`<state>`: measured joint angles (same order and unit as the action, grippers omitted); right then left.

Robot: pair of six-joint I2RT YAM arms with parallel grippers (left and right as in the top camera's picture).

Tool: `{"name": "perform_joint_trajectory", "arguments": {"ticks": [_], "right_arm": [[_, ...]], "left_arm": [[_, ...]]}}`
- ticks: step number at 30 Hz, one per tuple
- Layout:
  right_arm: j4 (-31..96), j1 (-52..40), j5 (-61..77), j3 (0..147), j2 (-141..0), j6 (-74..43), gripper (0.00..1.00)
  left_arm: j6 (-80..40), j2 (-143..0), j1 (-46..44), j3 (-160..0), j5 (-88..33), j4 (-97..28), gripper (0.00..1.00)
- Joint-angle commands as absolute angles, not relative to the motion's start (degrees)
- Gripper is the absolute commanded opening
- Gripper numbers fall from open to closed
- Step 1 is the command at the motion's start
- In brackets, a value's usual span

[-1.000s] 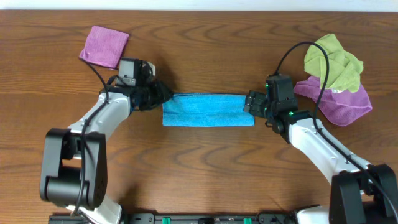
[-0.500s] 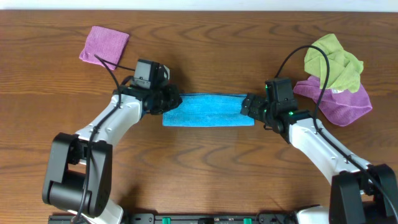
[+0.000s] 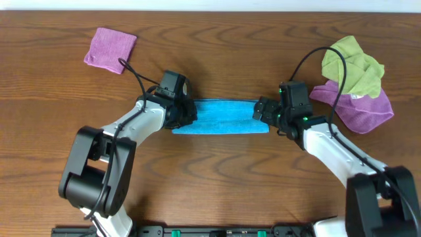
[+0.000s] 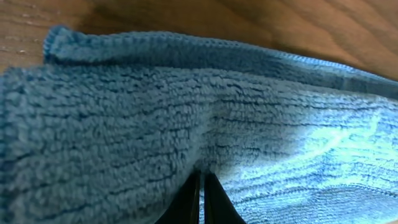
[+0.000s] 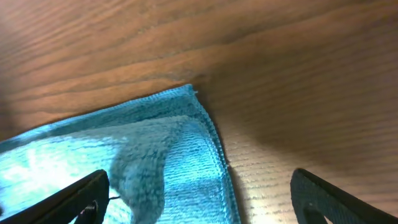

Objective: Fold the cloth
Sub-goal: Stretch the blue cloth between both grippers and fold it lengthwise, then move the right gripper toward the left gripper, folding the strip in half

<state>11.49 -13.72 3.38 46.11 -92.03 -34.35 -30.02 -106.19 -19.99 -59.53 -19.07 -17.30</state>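
Found the blue cloth (image 3: 220,116) lying flat on the wooden table (image 3: 217,178), folded into a long narrow strip near mid-table, between the two grippers. Noted the left gripper (image 3: 186,113) over the strip's left end. In the left wrist view, saw its fingers (image 4: 189,200) pressed together on a pinch of the pile, puckering the fabric at the tips. Noted the right gripper (image 3: 258,110) at the strip's right end. In the right wrist view, saw its fingers (image 5: 78,196) spread wide and gripping nothing, one above the cloth's corner, the other above bare wood. Recorded a folded purple square (image 3: 110,49) at the far left corner, well apart from the strip. Recorded a crumpled green cloth (image 3: 352,62) resting partly on a crumpled purple cloth (image 3: 360,110) at the far right, near the right arm.
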Motion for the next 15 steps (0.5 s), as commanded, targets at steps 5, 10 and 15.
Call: {"name": "perform_joint_trajectory", "arguments": {"ticks": [5, 10, 15], "right_arm": [[9.1, -13.5, 5.0, 46.2, -96.3, -36.4, 0.91], [6.8, -13.5, 7.5, 46.2, -98.8, -38.0, 0.86], [4.5, -13.5, 10.8, 46.2, -101.4, -39.2, 0.72]], "left_arm": [[-29.9, -106.6, -19.9, -60.5, -17.4, -17.1, 0.06], [-29.9, -106.6, -19.9, -60.5, -17.4, -17.1, 0.06], [-30.1, -106.6, -19.9, -60.5, -17.4, -17.1, 0.06]]}}
